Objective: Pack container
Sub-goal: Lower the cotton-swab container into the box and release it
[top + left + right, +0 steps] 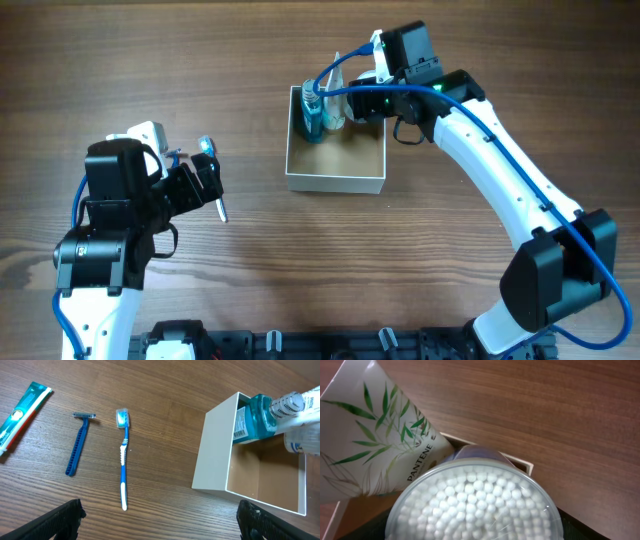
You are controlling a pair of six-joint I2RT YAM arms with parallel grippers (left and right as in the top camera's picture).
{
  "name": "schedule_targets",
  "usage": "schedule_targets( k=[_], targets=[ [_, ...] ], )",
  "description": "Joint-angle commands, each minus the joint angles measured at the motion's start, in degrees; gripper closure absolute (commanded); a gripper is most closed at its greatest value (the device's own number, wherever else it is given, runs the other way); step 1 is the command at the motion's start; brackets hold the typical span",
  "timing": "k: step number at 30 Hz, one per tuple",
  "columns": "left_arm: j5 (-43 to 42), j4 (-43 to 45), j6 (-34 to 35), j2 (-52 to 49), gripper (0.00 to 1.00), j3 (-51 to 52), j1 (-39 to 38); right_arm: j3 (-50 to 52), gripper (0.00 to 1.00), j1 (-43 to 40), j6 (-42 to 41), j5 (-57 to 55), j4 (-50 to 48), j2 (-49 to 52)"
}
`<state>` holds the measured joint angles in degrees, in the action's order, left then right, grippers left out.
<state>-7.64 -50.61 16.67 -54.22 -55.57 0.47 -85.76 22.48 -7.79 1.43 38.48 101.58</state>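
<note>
The container [335, 183] is a square white box with a tan inside, at the table's middle. A blue mouthwash bottle [313, 112] and a white Pantene tube [336, 100] stand in its far left corner. My right gripper [354, 94] is over the box's far edge, shut on a round clear jar of cotton swabs [475, 502]; the tube [370, 435] and the box rim [522, 465] lie just beyond it. My left gripper [162, 527] is open and empty above bare table, left of the box [212, 455].
A blue toothbrush [123, 455], a blue razor [79, 445] and a toothpaste tube [20, 415] lie on the wood to the left of the box. In the overhead view the left arm [120, 200] covers most of them.
</note>
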Motion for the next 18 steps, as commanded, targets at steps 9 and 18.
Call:
schedule_targets(
  k=[9, 18],
  targets=[
    [-1.1, -0.2, 0.3, -0.2, 0.00, -1.1, -0.3, -0.7, 0.55, -0.1, 0.2, -1.4, -0.5, 3.0],
    [-1.1, -0.3, 0.3, -0.2, 0.00, -1.1, -0.3, -0.5, 0.30, -0.3, 0.3, -1.6, -0.8, 4.0]
  ],
)
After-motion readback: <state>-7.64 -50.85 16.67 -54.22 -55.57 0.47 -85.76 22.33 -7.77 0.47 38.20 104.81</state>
